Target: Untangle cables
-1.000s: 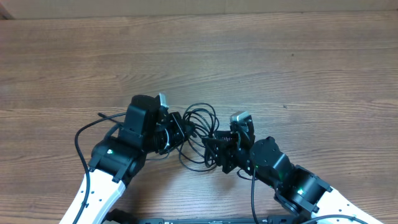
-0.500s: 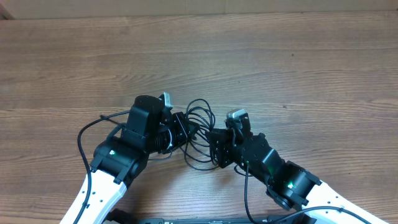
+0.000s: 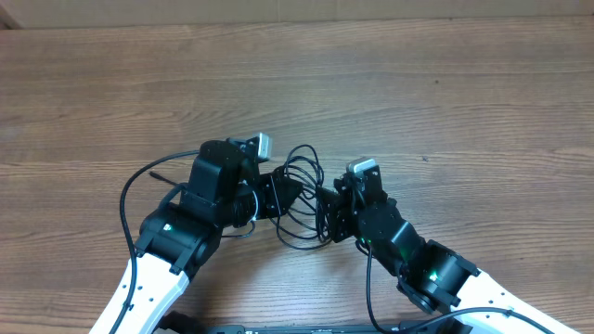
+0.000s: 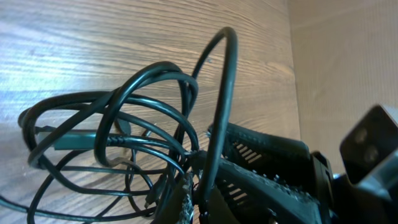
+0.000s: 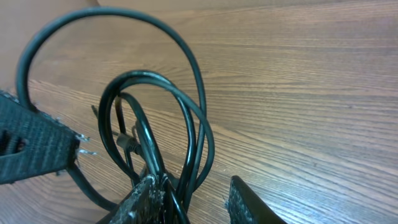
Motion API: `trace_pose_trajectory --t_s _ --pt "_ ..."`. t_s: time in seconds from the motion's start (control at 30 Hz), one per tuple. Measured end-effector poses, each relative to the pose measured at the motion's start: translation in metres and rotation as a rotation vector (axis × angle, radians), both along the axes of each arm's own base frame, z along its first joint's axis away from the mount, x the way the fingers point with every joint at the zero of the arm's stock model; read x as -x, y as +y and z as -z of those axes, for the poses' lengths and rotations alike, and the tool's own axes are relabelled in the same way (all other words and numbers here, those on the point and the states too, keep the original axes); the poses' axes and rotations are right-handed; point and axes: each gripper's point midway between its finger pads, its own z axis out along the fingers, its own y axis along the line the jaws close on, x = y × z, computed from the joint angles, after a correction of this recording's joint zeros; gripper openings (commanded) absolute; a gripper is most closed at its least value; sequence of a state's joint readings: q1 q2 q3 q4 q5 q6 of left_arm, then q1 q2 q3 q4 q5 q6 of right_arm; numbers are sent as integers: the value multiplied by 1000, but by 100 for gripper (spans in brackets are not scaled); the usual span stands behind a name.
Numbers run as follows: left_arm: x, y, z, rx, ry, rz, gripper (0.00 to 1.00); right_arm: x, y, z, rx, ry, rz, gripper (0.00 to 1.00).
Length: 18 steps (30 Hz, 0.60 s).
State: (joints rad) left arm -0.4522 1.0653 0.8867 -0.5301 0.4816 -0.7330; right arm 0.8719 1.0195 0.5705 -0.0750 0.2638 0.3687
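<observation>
The cables [image 3: 301,178] are thin black cords held up as one tangle of loops above the wooden table, between my two grippers. My left gripper [image 3: 282,194] is at the tangle's left side, shut on one cable strand [image 4: 219,106] that arches up from the coils [image 4: 112,124] into its jaws [image 4: 196,190]. Facing it from the right is my right gripper [image 3: 326,210], which also shows in the left wrist view [image 4: 267,165]. Its fingers [image 5: 146,202] stand apart, and several strands [image 5: 152,93] run between them, lying against the left pad. A small plug [image 5: 127,142] sits inside the loops.
The wooden table [image 3: 445,93] stretches far beyond the tangle on all sides, up to a pale wall edge [image 3: 297,9] at the back. A thicker black wire [image 3: 128,199] loops out from the left arm. My left finger [image 5: 31,146] shows at the right wrist view's left edge.
My right gripper has moved up and left into the tangle, its jaws narrowing. The left wrist has turned slightly right, still holding its strand.
</observation>
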Motion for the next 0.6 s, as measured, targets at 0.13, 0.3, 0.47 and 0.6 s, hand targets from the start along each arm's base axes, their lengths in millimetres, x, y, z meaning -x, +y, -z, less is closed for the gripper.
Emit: trace_pose_trajectory --t_s 0.13,0.3,0.47,0.6 --pt "1 -2 -1 -6 -25 31 4 4 6 0 -1 1 -49 34" --pt "2 -2 -1 -15 -44 50 4 10 17 -5 -16 -10 -119 34" --pt "4 -5 -3 -19 -75 95 4 10 20 2 18 -13 -144 28" --pt "10 -11 -8 -9 -126 177 4 7 22 16 57 4 -149 20"
